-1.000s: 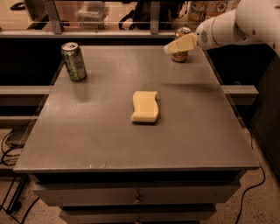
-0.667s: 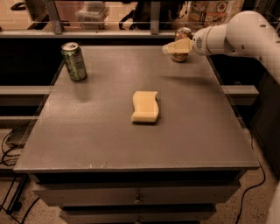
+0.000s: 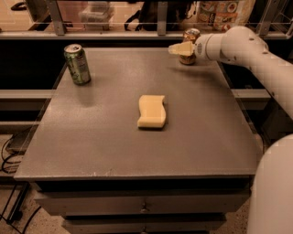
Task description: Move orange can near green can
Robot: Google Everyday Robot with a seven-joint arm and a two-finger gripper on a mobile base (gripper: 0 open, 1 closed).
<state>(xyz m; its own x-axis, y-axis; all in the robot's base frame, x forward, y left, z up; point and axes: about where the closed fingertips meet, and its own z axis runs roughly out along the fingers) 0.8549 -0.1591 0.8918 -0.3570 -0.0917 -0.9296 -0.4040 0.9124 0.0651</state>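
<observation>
The green can (image 3: 77, 64) stands upright at the far left of the grey table (image 3: 110, 151). The orange can (image 3: 189, 42) stands upright at the far right of the table; its silver top and brown body show partly behind my gripper. My gripper (image 3: 181, 49) is at the orange can, reaching in from the right with its pale tip pointing left past the can's front. The two cans stand far apart, about a table's width.
A pale yellow sponge (image 3: 152, 111) lies near the table's middle. A metal railing (image 3: 137, 34) runs behind the far edge, with packaged goods (image 3: 219, 11) beyond it. My white arm (image 3: 270, 68) runs down the right side. Drawers (image 3: 144, 208) are below the front edge.
My gripper has slid slightly left and down across the orange can, whose top now shows. The arm has swung lower on the right. The cans and sponge have not moved.
</observation>
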